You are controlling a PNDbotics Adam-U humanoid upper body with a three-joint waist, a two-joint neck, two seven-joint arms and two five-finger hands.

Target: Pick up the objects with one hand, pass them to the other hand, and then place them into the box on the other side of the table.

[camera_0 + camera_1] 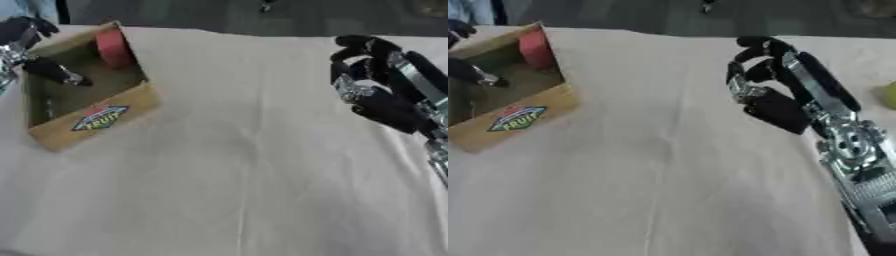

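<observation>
A cardboard box (96, 120) with a "FRUIT" label stands at the table's left side. A red object (112, 47) leans against its far inner wall. My left hand (51, 71) hovers over the box's left part, one dark finger reaching down inside, with nothing held in it. At the table's right side my right hand (773, 107) is raised, its fingers (756, 46) loosely bent and empty. A yellow-green object (890, 95) shows at the right edge of the right eye view, beyond the right arm.
A beige cloth (245, 165) covers the table, with wide bare cloth between the box and the right hand. The table's far edge (262, 34) runs along the top, with dark floor behind it.
</observation>
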